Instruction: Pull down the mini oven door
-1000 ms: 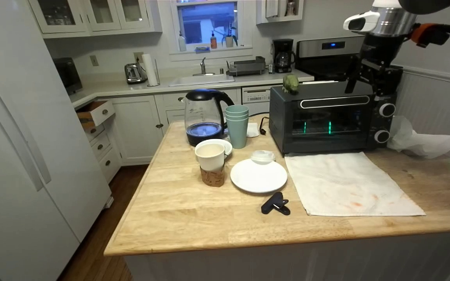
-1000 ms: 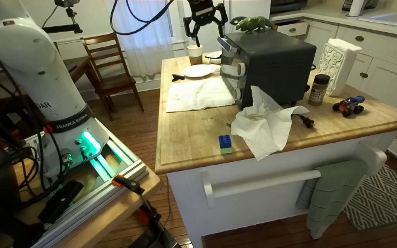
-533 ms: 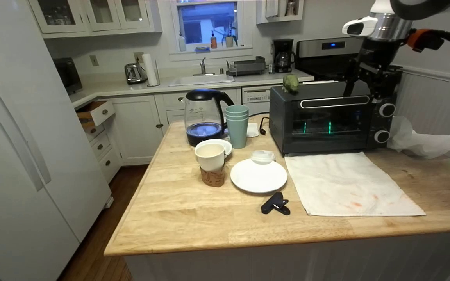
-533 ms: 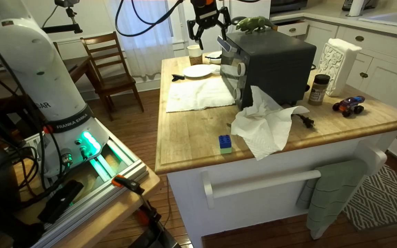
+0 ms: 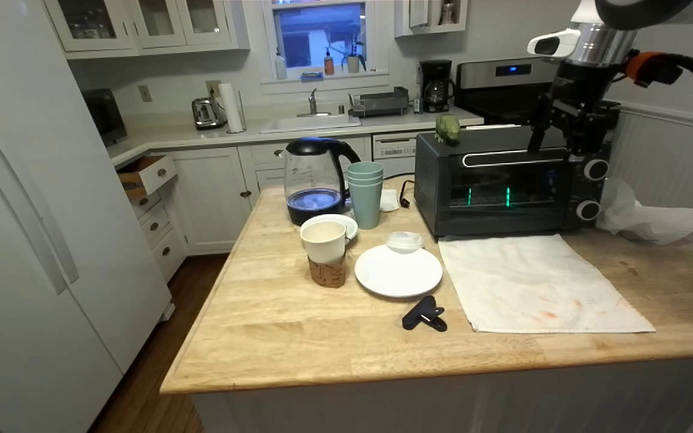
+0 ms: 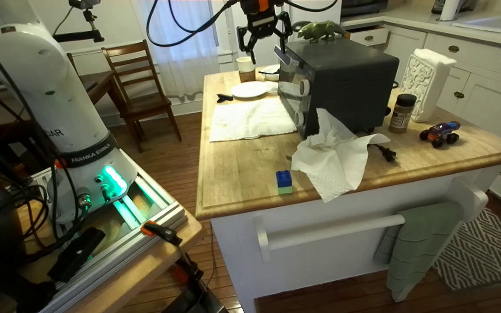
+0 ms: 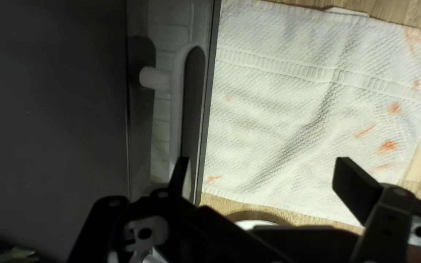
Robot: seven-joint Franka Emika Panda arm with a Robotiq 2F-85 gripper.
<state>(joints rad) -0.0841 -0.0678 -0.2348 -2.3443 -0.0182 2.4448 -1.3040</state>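
The black mini oven stands on the wooden island, also seen in an exterior view and the wrist view. Its dark glass door is shut and upright. The bar handle runs along the door's top; it also shows in the wrist view. My gripper points down at the handle's knob-side end, also seen in an exterior view. In the wrist view the gripper is wide open and empty. One fingertip overlaps the handle; I cannot tell whether they touch. The other finger is out over the towel.
A green toy dinosaur stands on the oven top. A white towel lies before the oven. A white plate, paper cup, black clip and kettle stand nearby. Crumpled paper lies beside the oven.
My gripper has come down slightly and shifted a little toward the handle. Its fingers stay open. The oven door has not moved.
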